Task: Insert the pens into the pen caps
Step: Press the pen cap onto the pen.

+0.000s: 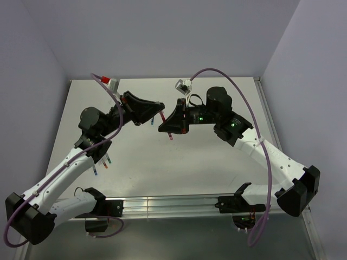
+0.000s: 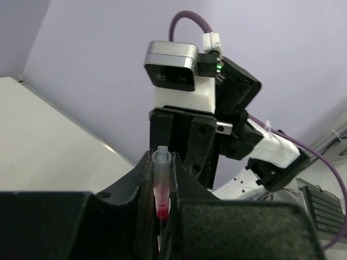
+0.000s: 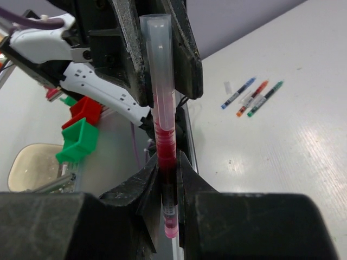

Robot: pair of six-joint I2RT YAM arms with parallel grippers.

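Note:
A red pen is held above the table with my right gripper shut on its barrel; its pink rear end sticks out below the jaws. The pen's front end sits inside a clear, red-tinted pen cap. My left gripper is shut on that cap and faces the right gripper tip to tip. From above, the two grippers meet over the table's middle, with the pen between them. A blue pen, an orange-red pen and a green pen lie together on the table.
The three loose pens lie by the left arm's forearm. A small clear piece lies next to them. Red and green bins stand beyond the table's edge. A metal rail runs along the near edge.

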